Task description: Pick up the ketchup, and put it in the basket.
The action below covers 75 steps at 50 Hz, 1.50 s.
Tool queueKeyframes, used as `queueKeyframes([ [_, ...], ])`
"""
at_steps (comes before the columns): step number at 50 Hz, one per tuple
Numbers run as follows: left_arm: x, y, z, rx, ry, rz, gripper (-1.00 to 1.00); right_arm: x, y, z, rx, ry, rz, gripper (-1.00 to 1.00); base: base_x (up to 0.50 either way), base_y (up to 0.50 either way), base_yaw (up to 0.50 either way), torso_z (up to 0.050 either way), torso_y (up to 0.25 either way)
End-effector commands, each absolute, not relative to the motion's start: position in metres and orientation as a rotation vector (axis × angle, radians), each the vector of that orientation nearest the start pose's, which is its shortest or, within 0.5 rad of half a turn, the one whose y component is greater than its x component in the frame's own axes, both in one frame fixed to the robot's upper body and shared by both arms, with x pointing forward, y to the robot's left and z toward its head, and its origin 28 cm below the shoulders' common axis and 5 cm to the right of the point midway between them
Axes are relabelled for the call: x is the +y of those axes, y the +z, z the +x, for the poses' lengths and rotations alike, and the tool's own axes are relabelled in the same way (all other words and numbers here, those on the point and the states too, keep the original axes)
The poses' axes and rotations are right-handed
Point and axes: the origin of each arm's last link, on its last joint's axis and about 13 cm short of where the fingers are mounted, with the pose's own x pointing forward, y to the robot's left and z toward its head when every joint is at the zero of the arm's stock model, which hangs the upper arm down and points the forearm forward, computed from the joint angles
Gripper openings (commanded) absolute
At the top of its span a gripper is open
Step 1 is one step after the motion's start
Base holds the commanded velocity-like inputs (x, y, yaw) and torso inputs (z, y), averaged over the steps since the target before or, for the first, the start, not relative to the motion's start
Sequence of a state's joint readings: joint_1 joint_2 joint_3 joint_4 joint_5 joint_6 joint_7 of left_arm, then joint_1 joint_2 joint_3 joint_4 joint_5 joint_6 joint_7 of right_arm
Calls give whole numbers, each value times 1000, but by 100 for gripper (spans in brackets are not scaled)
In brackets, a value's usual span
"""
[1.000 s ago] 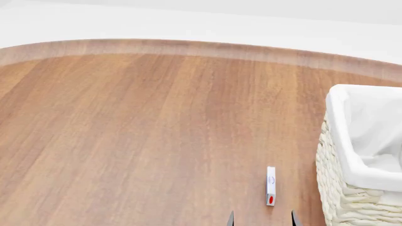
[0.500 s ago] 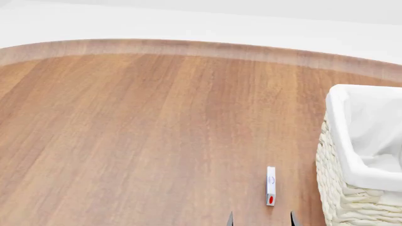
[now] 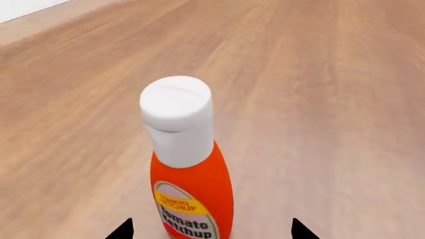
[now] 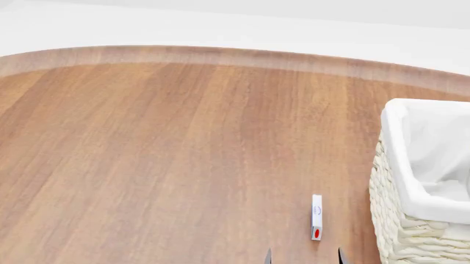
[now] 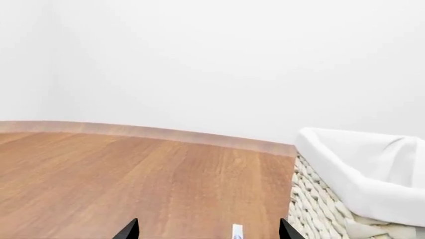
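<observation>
The ketchup (image 3: 192, 189) stands upright on the wooden table, an orange-red bottle with a white cap and a yellow label. It shows only in the left wrist view, between the two dark tips of my left gripper (image 3: 211, 230), which is open and wide of the bottle on both sides. The basket (image 4: 397, 231), cream wicker with a white liner, stands at the right edge of the head view and also shows in the right wrist view (image 5: 319, 199). My right gripper (image 4: 304, 257) is open and empty at the head view's bottom edge, left of the basket, and also shows in its own wrist view (image 5: 208, 230).
A small white stick with a red dot (image 4: 316, 216) lies on the table just ahead of the right gripper, near the basket; it also shows in the right wrist view (image 5: 237, 231). The wooden table (image 4: 162, 154) ends at a curved far edge before a white wall.
The right gripper's tips have sunk very slightly toward the bottom edge of the head view. Nothing else has moved.
</observation>
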State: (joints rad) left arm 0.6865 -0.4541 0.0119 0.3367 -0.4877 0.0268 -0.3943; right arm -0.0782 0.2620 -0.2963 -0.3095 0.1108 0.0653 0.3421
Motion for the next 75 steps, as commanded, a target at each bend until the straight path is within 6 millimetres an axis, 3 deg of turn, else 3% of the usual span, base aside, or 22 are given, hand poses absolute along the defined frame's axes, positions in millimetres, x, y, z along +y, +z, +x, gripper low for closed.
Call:
queueKeyframes([
  [1, 289, 6, 57, 364, 276, -8, 100, -87, 49, 185, -117, 6, -79, 100, 0, 0, 0, 0, 0],
  [14, 303, -4, 70, 368, 268, -2, 100, -87, 48, 185, -114, 9, -82, 100, 0, 0, 0, 0, 0],
  [34, 313, -42, 74, 327, 137, 31, 100, -86, 48, 184, -114, 14, -81, 100, 0, 0, 0, 0, 0],
  [52, 322, -67, 81, 212, 143, 104, 100, -84, 46, 185, -105, 29, -78, 100, 0, 0, 0, 0, 0],
  [75, 327, -109, 105, 221, 148, 71, 100, -82, 45, 186, -100, 42, -77, 100, 0, 0, 0, 0, 0],
])
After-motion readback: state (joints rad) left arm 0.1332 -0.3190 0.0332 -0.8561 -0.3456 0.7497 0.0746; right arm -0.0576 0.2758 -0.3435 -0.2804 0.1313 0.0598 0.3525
